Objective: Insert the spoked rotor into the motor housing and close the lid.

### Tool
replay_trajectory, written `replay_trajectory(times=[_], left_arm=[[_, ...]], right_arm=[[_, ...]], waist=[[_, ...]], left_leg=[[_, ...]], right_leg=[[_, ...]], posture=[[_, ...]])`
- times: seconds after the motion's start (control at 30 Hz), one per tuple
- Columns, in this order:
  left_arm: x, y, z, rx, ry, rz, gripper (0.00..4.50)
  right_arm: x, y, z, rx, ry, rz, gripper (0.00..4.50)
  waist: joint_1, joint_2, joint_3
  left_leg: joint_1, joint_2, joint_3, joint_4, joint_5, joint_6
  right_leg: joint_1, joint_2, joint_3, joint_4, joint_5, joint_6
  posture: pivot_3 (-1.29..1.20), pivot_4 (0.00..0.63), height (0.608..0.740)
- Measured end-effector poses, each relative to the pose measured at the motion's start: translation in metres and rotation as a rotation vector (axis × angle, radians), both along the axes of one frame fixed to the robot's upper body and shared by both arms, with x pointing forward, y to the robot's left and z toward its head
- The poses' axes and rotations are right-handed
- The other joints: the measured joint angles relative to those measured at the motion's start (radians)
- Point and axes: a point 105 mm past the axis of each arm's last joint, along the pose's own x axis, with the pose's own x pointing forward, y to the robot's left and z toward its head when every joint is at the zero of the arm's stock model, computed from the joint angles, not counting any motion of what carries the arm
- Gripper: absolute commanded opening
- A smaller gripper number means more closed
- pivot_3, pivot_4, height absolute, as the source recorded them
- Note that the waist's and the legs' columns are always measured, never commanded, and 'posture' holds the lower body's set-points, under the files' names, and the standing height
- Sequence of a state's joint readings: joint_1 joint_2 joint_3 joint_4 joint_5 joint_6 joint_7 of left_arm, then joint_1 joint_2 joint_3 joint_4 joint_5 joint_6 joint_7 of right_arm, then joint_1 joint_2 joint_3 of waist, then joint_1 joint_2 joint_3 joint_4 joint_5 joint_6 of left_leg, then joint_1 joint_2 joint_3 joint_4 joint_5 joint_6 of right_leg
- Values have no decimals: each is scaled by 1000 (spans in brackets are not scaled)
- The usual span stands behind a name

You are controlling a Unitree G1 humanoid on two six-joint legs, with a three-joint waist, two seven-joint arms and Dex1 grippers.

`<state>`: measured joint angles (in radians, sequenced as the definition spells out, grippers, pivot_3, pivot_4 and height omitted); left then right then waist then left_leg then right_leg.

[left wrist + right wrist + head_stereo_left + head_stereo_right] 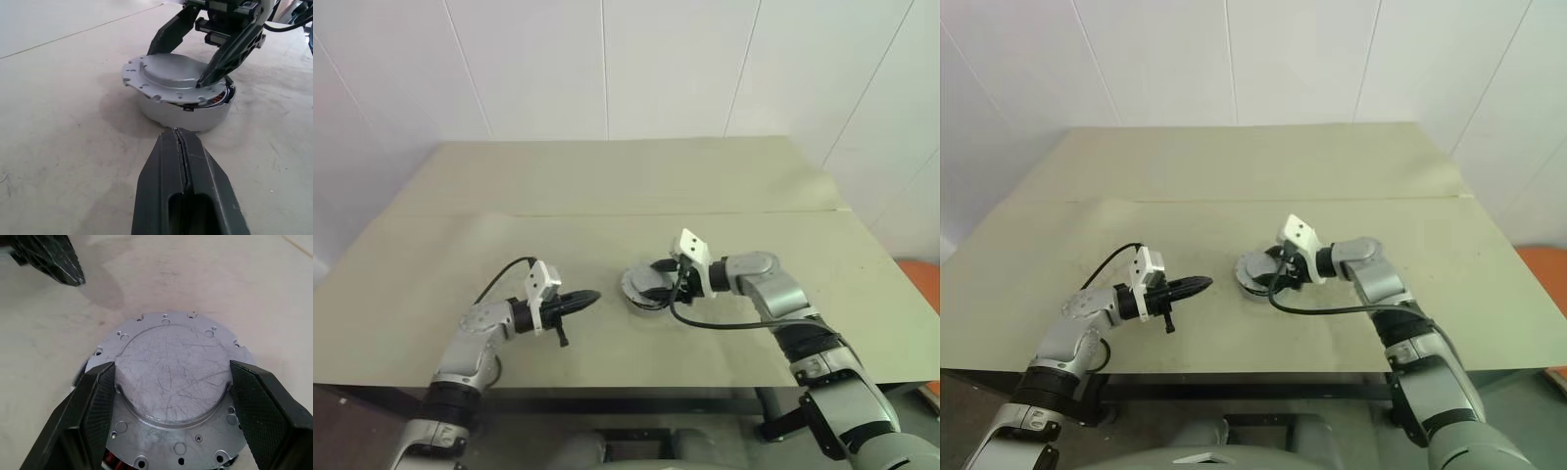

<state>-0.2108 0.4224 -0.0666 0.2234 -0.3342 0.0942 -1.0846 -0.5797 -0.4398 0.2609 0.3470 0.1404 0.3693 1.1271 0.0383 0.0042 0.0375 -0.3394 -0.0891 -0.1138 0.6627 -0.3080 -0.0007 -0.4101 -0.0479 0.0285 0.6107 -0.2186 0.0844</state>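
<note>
The motor housing (188, 117), a shallow pale cup, stands mid-table. On it lies the lid (171, 73), a silvery disc with a raised centre, slightly askew. Through the gap under its rim I see copper-red windings of the spoked rotor (218, 100) inside the housing. My right gripper (668, 279) reaches in from the right, and its black fingers (93, 401) press on both sides of the lid's raised centre (171, 372). My left gripper (590, 296) is shut and empty. It points at the housing from the left, its tip (177, 133) a short way off the wall.
The housing sits on a beige table (607, 196) with a seam across its middle and a white tiled wall behind. A black cable (724, 325) loops on the table by my right wrist. An orange object (920, 279) shows past the right edge.
</note>
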Motion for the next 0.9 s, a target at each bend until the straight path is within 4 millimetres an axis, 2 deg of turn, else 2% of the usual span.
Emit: replay_trajectory(times=[0.9], left_arm=[[-2, -5, -2, 4, 10, -17, 0]], right_arm=[[-8, -7, 2, -56, -5, 28, 3194]], waist=[[2, 0, 0]], left_leg=[[-1, 0, 0, -1, 0, 0]], right_leg=[[0, -1, 0, -1, 0, 1]], posture=[[0, 0, 740]])
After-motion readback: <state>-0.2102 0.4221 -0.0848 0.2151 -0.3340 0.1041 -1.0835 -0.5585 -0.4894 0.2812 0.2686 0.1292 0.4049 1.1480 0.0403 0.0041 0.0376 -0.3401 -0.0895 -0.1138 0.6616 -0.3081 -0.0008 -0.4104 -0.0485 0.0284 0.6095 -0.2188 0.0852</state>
